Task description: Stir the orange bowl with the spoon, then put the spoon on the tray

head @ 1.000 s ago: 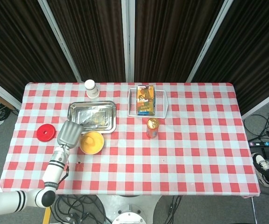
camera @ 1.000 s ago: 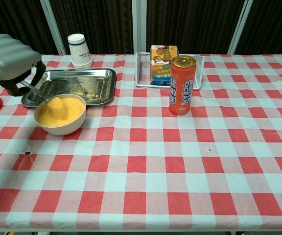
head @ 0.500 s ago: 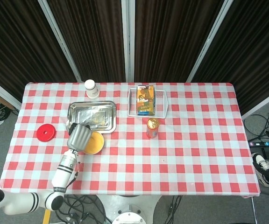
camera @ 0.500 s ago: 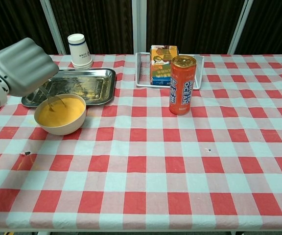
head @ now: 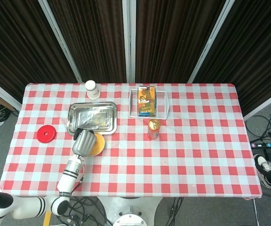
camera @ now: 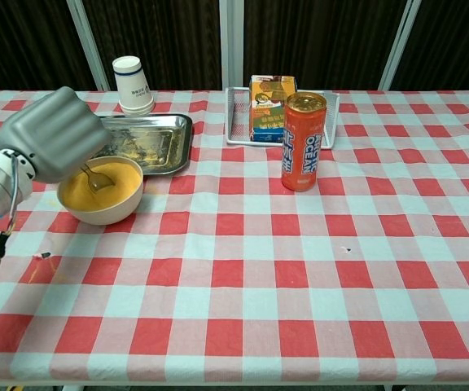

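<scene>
Chest view shows the left hand (camera: 54, 134) holding the spoon (camera: 96, 179) in the orange bowl (camera: 101, 191), having swept rightward across it (stirring underway); the steel tray (camera: 165, 138) waits at the bowl's 1 o'clock. Right hand is unseen.

You can read "OCEAN" in white letters running vertically down the orange can (camera: 304, 141) standing on the checked tablecloth (camera: 300, 269). The carton (camera: 269, 108) in the wire basket (camera: 238, 122) and the paper cup (camera: 132, 83) both carry print, but you cannot make out any of it in either view.
</scene>
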